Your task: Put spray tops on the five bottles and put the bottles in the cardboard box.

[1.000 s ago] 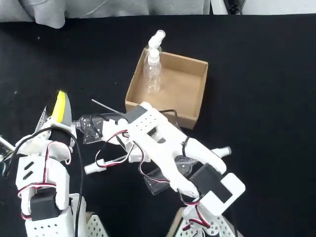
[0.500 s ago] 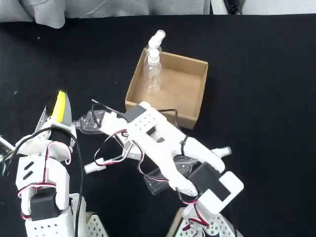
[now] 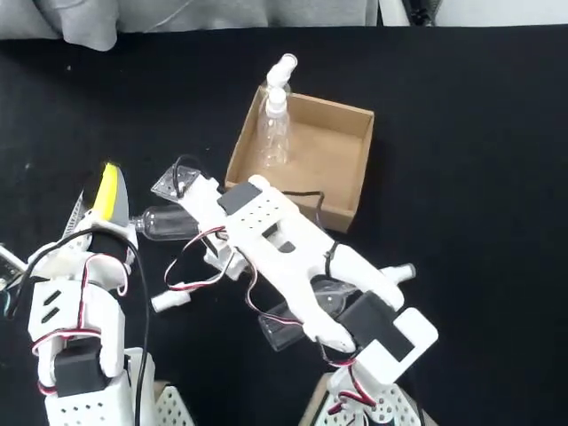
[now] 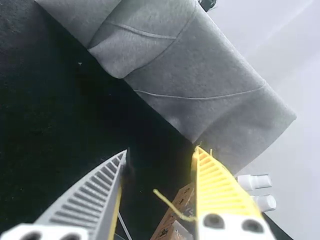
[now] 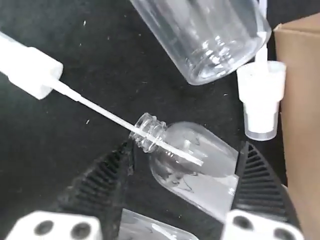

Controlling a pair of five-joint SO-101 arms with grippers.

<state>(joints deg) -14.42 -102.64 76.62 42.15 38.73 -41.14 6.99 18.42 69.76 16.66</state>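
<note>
My right gripper (image 5: 182, 145) is open, its black fingers on either side of a clear bottle (image 5: 195, 162) that lies on the black table. A white spray top (image 5: 29, 65) has its thin tube poked into this bottle's neck. A second clear bottle (image 5: 205, 30) and a loose spray top (image 5: 260, 100) lie close by. From above, the right gripper (image 3: 177, 184) is in front of the cardboard box's left end. Two capped bottles stand in the box. My left gripper (image 4: 160, 152) is open and empty, aimed at the grey cloth.
Loose spray tops lie at the front (image 3: 173, 302) and to the right (image 3: 399, 272) of the right arm, and clear bottles (image 3: 284, 324) lie partly under it. The spray top (image 3: 282, 69) of a bottle in the box juts over the box's far rim. Grey cloth (image 3: 80, 22) lines the back edge.
The right gripper has swung away from the front, toward the back left, uncovering the lying bottle next to the left arm. The left arm has stayed still.
</note>
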